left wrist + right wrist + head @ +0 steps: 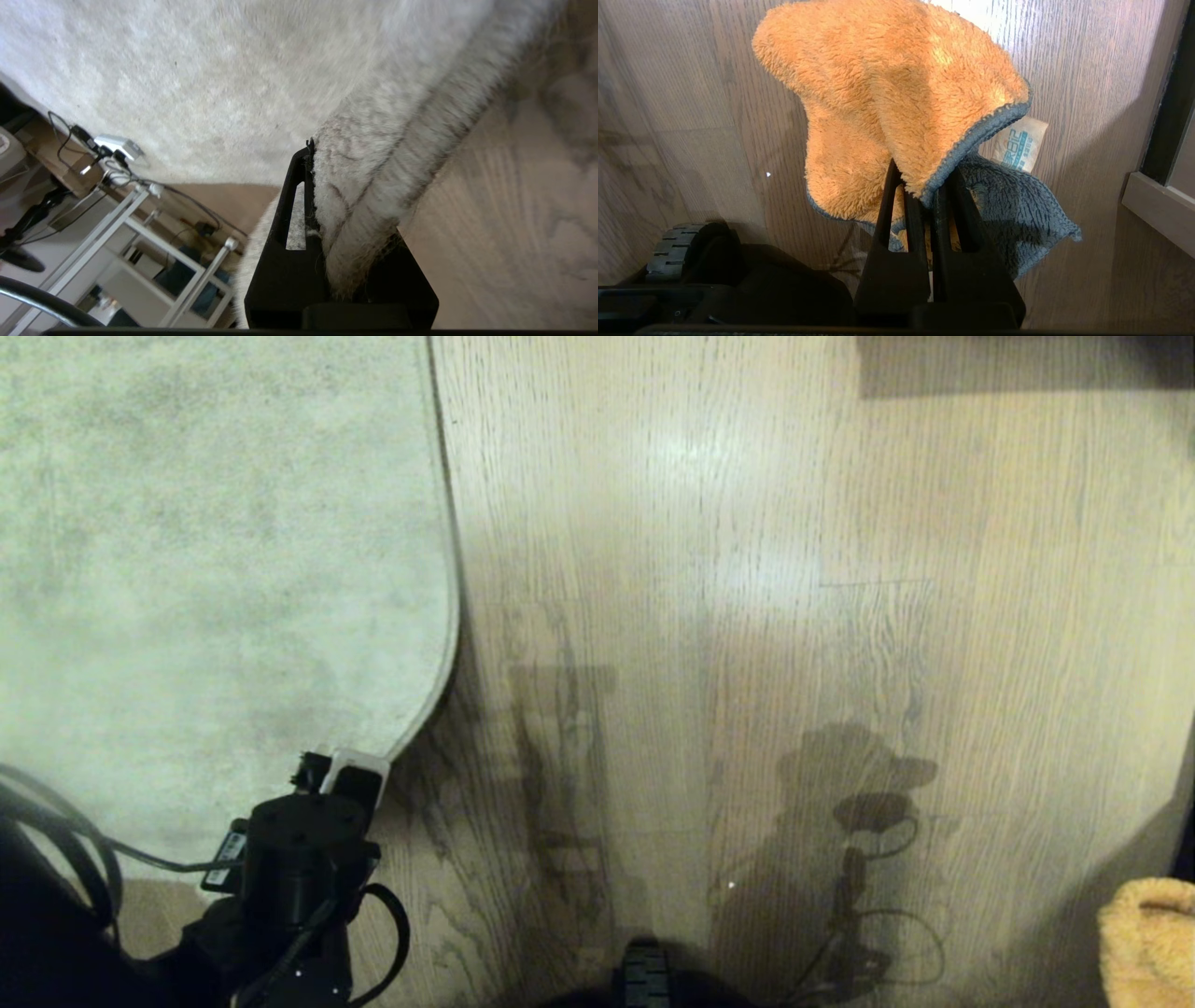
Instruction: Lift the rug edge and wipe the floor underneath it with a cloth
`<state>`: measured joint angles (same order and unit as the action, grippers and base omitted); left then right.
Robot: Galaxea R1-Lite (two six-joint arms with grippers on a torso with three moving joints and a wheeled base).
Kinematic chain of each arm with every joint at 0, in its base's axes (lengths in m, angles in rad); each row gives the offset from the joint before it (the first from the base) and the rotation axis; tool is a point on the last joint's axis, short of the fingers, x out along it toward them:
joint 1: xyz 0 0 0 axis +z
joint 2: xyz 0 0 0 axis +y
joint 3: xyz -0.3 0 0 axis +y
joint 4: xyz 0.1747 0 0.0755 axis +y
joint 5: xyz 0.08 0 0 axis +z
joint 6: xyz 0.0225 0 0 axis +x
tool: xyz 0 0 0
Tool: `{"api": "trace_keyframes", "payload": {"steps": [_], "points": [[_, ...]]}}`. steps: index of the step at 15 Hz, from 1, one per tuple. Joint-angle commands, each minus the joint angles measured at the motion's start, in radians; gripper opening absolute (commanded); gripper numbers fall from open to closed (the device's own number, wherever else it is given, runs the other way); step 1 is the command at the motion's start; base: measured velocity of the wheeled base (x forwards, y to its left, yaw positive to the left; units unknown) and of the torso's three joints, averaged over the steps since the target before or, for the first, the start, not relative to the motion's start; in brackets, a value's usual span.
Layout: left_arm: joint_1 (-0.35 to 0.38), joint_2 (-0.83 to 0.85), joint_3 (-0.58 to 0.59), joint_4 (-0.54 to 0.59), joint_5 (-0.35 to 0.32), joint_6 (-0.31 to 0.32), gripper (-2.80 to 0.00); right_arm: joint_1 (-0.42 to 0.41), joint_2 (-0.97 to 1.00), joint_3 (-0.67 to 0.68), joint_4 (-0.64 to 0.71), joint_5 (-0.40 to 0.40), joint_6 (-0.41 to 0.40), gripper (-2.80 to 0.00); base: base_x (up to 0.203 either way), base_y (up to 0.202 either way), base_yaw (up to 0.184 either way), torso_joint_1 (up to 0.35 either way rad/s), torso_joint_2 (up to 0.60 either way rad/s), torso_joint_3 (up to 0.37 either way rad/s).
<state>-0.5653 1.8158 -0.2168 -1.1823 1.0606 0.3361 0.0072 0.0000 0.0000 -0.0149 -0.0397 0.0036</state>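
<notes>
Grey-beige rug edge [369,186] pinched in the closed left pincer [345,261] well above the floor [747,616]; right pincer [924,205] clamped on the orange cloth [887,93].

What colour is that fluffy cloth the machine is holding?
The cloth is orange-yellow, with a grey-blue edge and underside; the right wrist view shows it best.

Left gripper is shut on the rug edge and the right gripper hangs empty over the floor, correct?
Not quite. The right gripper is shut on the cloth, as the right wrist view shows. The left gripper does clamp the rug edge.
</notes>
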Motion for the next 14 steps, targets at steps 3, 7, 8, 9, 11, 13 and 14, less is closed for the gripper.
{"api": "trace_keyframes", "payload": {"steps": [3, 7, 8, 9, 11, 13, 14], "points": [[-0.030, -0.039, -0.001, -0.010, 0.003, 0.000, -2.80, 0.000, 0.001, 0.000, 0.000, 0.000, -0.001, -2.80, 0.000, 0.000, 0.000, 0.000, 0.00, 0.000], [-0.024, -0.043, -0.004, -0.011, 0.004, 0.000, -2.80, 0.000, 0.000, 0.000, 0.000, 0.000, -0.001, -2.80, 0.000, 0.000, 0.000, 0.000, 0.00, 0.000], [-0.025, -0.052, -0.001, -0.011, 0.004, 0.000, -2.80, 0.000, 0.000, 0.000, 0.000, 0.000, -0.001, -2.80, 0.000, 0.000, 0.000, 0.000, 0.00, 0.000], [-0.025, -0.067, 0.003, -0.010, 0.003, 0.000, -2.80, 0.000, 0.002, 0.000, 0.000, 0.000, -0.001, -2.80, 0.000, 0.000, 0.000, 0.000, 0.00, 0.000], [-0.020, -0.094, 0.007, -0.008, 0.004, 0.000, -2.80, 0.000, 0.000, 0.000, 0.000, 0.000, -0.001, -2.80, 0.000, 0.000, 0.000, 0.000, 0.00, 0.000], [0.007, -0.108, -0.003, -0.008, 0.004, 0.000, -2.80, 0.000, 0.000, 0.000, 0.000, 0.000, -0.001, -2.80, 0.000, 0.000, 0.000, 0.000, 0.00, 0.000], [0.018, -0.118, -0.006, -0.008, 0.006, 0.000, -2.80, 0.000, 0.002, 0.000, 0.000, 0.000, -0.001, -2.80, 0.000, 0.000, 0.000, 0.000, 0.00, 0.000]]}}
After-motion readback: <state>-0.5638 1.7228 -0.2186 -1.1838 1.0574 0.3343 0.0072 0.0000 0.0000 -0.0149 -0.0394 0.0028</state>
